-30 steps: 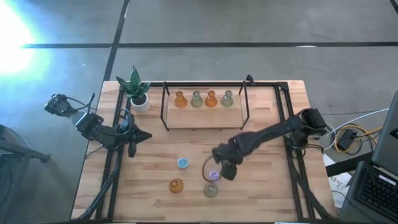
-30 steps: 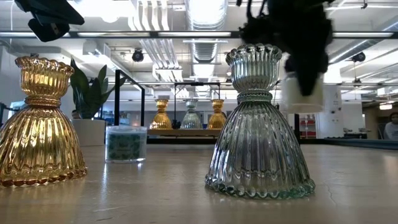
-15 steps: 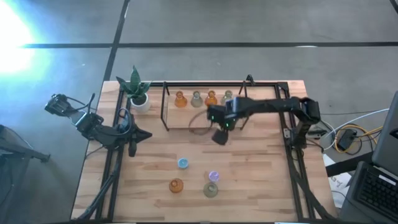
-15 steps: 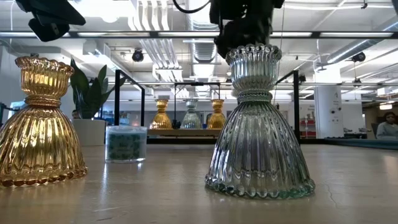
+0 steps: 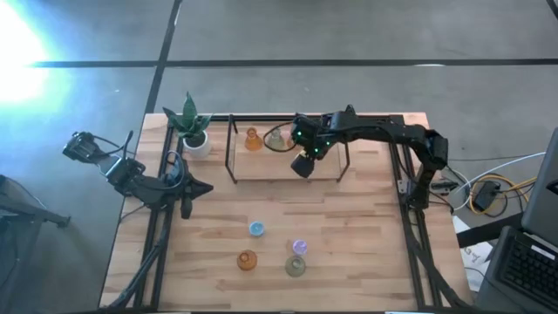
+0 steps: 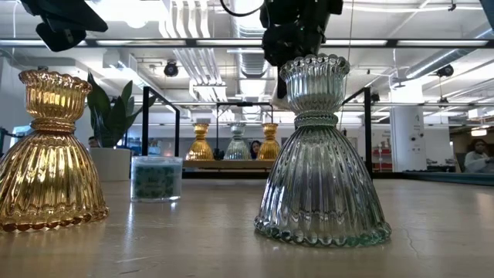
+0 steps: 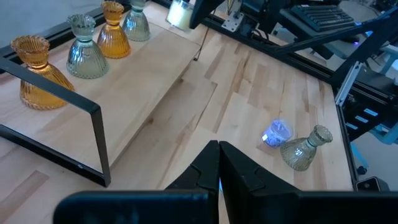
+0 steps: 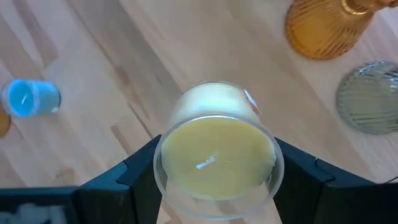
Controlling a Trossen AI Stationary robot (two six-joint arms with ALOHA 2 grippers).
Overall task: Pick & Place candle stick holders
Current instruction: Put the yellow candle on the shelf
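My right gripper point(image 5: 302, 164) hangs over the raised wooden board point(image 5: 261, 166) at the table's far side, shut on a small yellow candle in a clear glass point(image 8: 216, 149), which also shows in the left wrist view point(image 7: 180, 12). On the board stand amber point(image 5: 253, 139) and olive-green point(image 5: 276, 137) bulbous holders; my arm hides the others there. Near the front edge stand a blue candle point(image 5: 256, 228), a purple one point(image 5: 299, 248), an amber holder point(image 5: 247, 260) and a green holder point(image 5: 296, 266). My left gripper point(image 5: 185, 208) waits shut at the table's left. My right gripper pinches the yellow candle's glass wall between its two fingers, one finger point(image 8: 140, 171) on each opposite side point(image 8: 163, 163). The fingers come from above, pointing down. The candle sits upright, its wick up, lifted clear above the board.
A black metal frame point(image 5: 231, 157) stands around the board, with uprights at both ends. A potted green plant point(image 5: 190, 122) stands at the far left corner. Black rails run along the table's left and right sides. People show in the room beyond.
My right gripper has gone up from beside the purple candle and toward the table's far edge, carrying the yellow candle. It now hangs over the raised board near the holders. The things near the front edge have stayed put.
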